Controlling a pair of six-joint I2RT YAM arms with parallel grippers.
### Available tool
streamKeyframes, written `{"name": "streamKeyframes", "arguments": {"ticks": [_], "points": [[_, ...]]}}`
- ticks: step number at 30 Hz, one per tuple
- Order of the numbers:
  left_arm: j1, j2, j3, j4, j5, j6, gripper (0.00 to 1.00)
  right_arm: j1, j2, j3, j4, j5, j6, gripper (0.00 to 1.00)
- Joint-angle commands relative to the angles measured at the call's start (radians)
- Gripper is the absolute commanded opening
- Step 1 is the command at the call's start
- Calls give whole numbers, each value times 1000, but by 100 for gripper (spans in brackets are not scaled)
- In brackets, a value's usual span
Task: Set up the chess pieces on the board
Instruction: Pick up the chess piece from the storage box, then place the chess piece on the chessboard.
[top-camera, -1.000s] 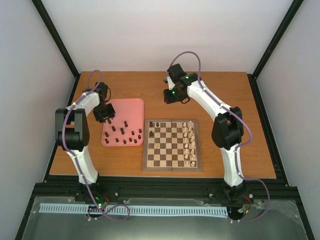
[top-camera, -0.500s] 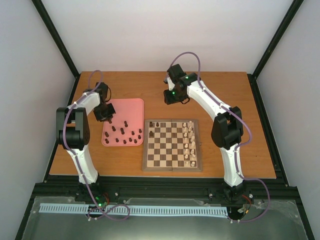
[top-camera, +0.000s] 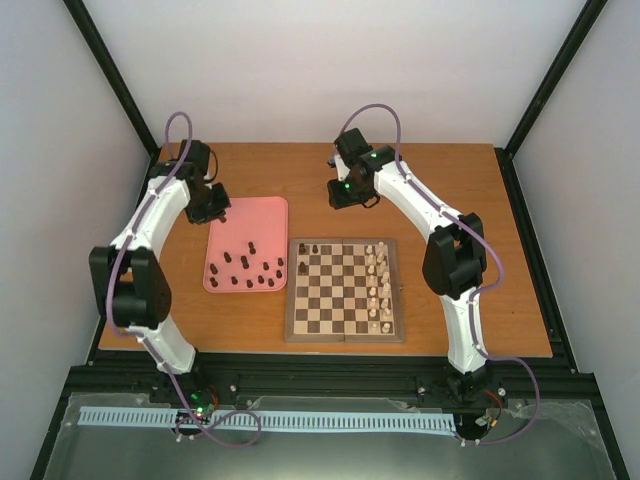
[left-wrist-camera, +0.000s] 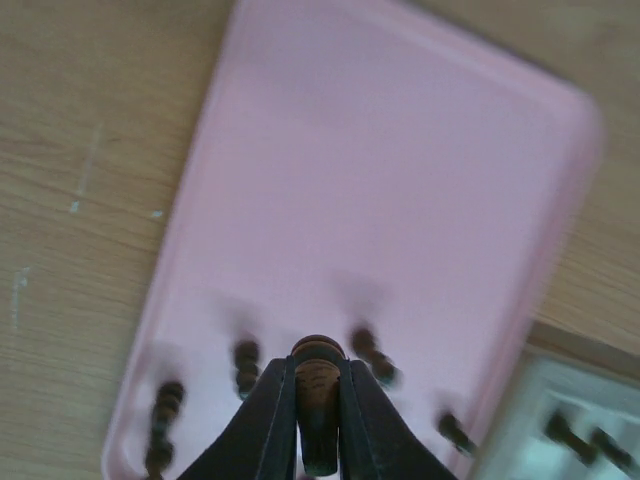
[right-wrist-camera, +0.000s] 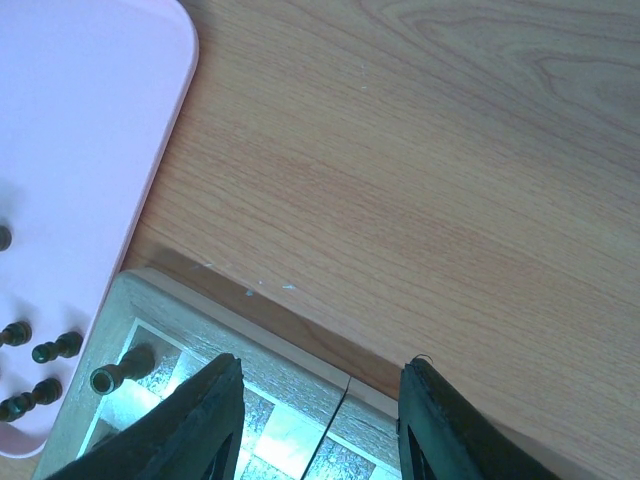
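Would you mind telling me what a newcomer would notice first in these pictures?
The left gripper is clamped on a dark chess piece above the pink tray, where most dark pieces sit scattered. On the board, cream pieces line the right side; the right gripper hangs open near its far edge.

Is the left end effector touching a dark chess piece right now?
Touching. The left wrist view shows the left end effector closed on a dark chess piece, pinching it from both sides, with the pink tray behind it.
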Motion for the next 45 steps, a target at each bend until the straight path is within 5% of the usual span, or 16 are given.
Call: {"name": "streamKeyframes", "arguments": {"ticks": [1,9,18,30,45], "points": [[-123,-127,69,-91,70,-7,1,-8,0,-9,11,2,3,43],[-386,-129,58,-85,119,-90,1,-8,-2,-10,21,8,3,43],[-511,-57,63,-66,121,-131,1,-8,-22,-27,27,16,-3,43],[-533,12,-41,24,96,-155,1,-10,-41,-74,57,6,0,43],[-533,108,5,60,68,-153,1,-20,-24,-68,62,-12,-3,43]]}}
